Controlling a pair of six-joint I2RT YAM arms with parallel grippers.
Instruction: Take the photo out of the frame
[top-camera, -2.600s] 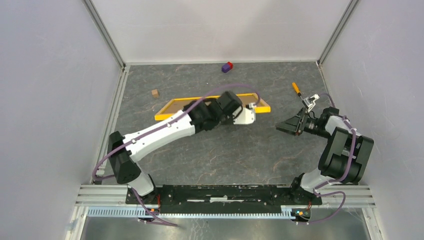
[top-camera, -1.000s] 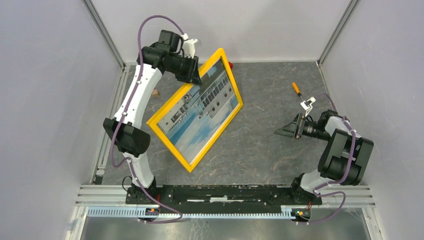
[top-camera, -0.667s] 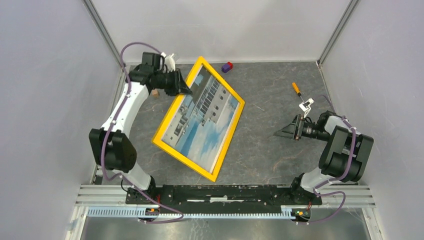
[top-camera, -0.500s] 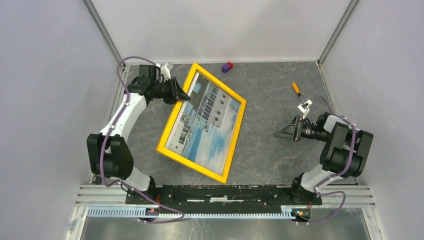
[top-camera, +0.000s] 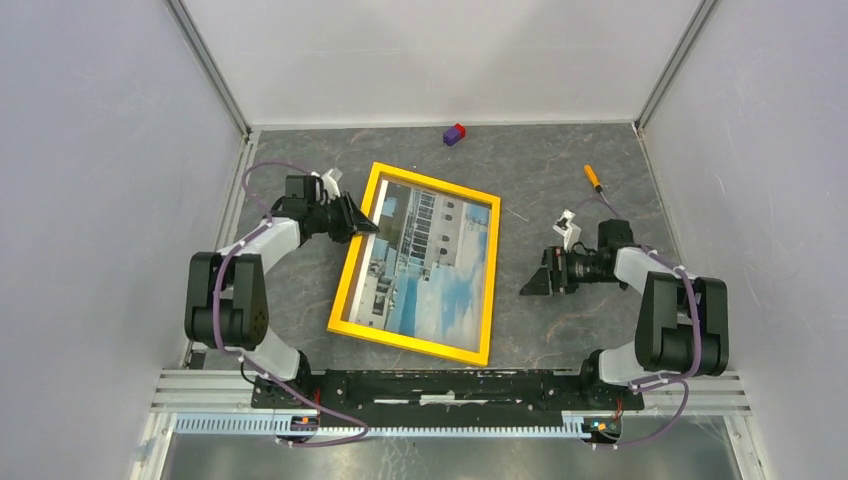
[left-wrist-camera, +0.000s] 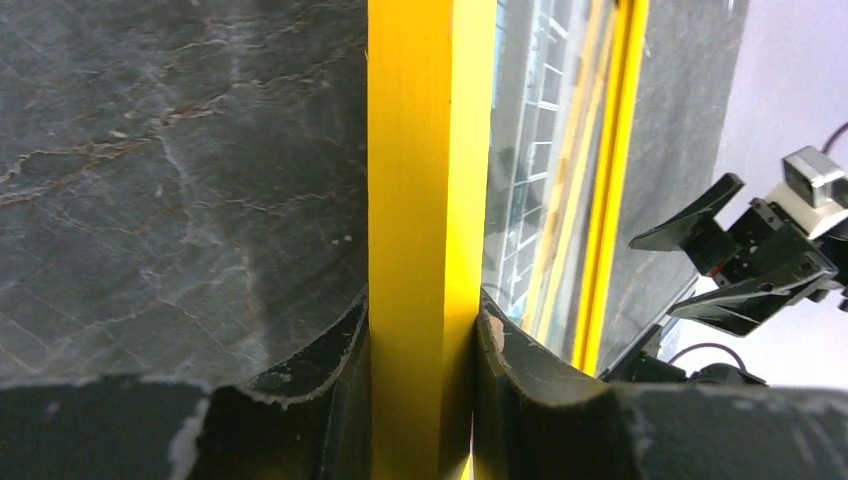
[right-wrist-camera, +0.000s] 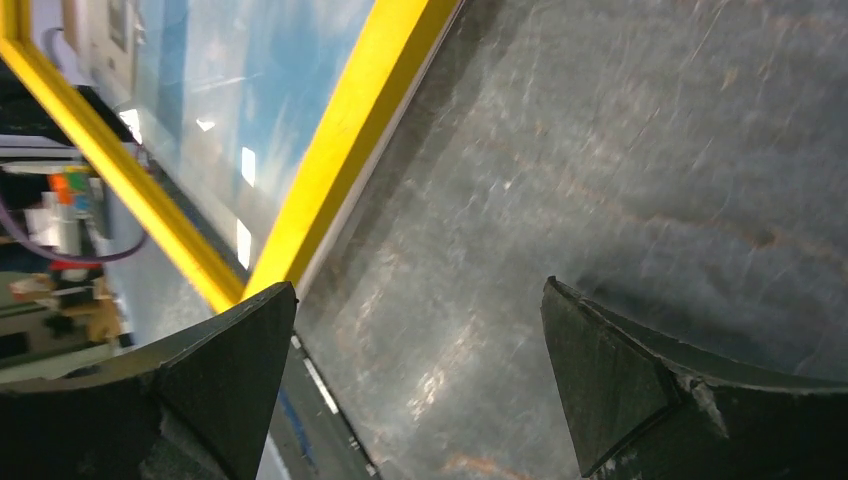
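Note:
The frame (top-camera: 487, 290), with its narrow yellow border, is face up, slightly skewed, its left side still held up off the table. The photo (top-camera: 425, 260) of a white building under blue sky sits inside it. My left gripper (top-camera: 362, 222) is shut on the frame's left side near the far corner. The left wrist view shows both fingers pressed against the yellow bar (left-wrist-camera: 420, 200), with the photo (left-wrist-camera: 520, 200) just beyond it. My right gripper (top-camera: 528, 284) stands open and empty just right of the frame's right side. In the right wrist view the yellow edge (right-wrist-camera: 340, 160) and photo (right-wrist-camera: 230, 100) lie ahead of my right gripper (right-wrist-camera: 420, 300).
A purple and red block (top-camera: 455, 134) lies by the back wall. An orange-handled screwdriver (top-camera: 594, 177) lies at the far right. White walls close in the left, right and back sides. The arms' mounting rail (top-camera: 450, 385) runs along the near edge.
My left arm lifted the frame, turned it over and is lowering it face up nearer the bases, still holding its edge. My right gripper moved left toward the frame's right side.

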